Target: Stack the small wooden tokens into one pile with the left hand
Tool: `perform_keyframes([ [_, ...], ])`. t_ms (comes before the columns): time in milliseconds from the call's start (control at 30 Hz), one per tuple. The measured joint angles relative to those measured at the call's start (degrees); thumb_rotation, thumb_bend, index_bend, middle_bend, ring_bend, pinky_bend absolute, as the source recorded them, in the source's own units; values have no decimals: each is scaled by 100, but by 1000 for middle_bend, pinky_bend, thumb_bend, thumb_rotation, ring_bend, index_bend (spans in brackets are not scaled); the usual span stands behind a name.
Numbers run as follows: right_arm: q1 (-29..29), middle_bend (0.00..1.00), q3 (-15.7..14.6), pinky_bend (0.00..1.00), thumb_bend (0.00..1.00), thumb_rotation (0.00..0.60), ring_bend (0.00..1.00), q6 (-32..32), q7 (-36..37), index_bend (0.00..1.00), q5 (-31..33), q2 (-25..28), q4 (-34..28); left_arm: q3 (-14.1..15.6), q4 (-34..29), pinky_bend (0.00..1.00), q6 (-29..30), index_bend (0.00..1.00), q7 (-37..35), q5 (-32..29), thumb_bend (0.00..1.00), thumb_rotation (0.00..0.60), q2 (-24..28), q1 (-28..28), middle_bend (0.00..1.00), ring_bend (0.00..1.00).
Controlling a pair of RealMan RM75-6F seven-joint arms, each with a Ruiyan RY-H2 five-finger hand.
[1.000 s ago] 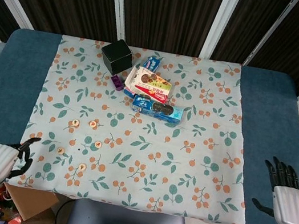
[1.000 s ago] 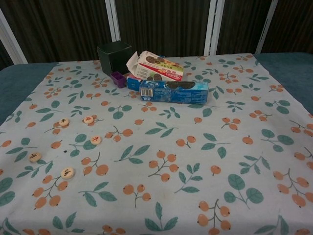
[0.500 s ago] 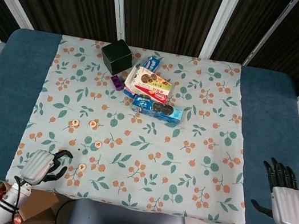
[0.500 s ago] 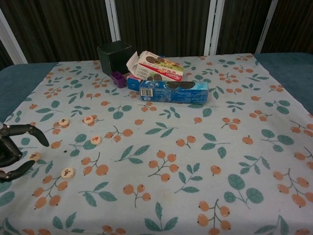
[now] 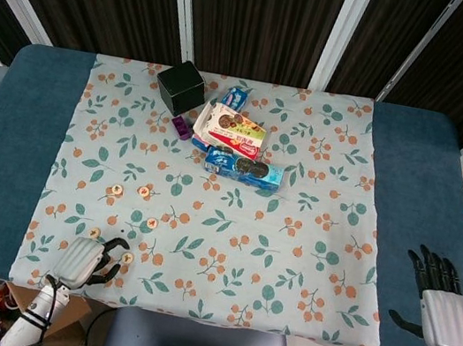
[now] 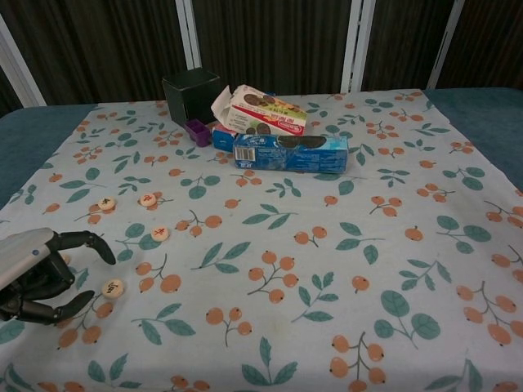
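Several small round wooden tokens lie apart on the floral cloth at the left: one (image 6: 107, 203), a second (image 6: 148, 198), a third (image 6: 161, 233) and the nearest one (image 6: 113, 287). My left hand (image 6: 39, 274) hovers at the cloth's front left, fingers curled but apart, holding nothing. The nearest token (image 5: 129, 256) lies just off its fingertips, between the upper fingers and thumb, untouched. Another token (image 5: 94, 231) shows just beyond the left hand (image 5: 90, 261) in the head view; the hand hides it in the chest view. My right hand (image 5: 441, 299) hovers open above the blue table at the far right.
A black cube box (image 5: 180, 85), a small purple piece (image 5: 181, 127), an opened biscuit carton (image 5: 234, 130) and a blue cookie pack (image 5: 243, 167) cluster at the back middle. The cloth's front edge (image 5: 188, 314) runs close beneath the left hand.
The left hand has moved right from the table's corner onto the cloth, ending beside the nearest token and covering one token in the chest view. The right hand has stayed still.
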Motion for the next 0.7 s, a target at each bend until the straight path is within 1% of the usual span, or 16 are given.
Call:
perform_keyframes([
  [233, 6, 0, -33, 0, 148, 600, 0, -41, 78, 0, -37, 52, -22, 45, 172, 1000, -62, 346, -6, -48, 392, 600, -115, -28, 1000, 1000],
  [500, 9, 0, -54, 0, 148, 600, 0, -59, 106, 0, -62, 76, -38, 22, 417, 1000, -59, 347, 31, -105, 392, 600, -263, -57, 1000, 1000],
  [700, 11, 0, -55, 0, 148, 600, 0, -66, 112, 0, -61, 77, -34, 32, 480, 1000, -88, 400, 23, -138, 389, 600, -307, -74, 1000, 1000],
])
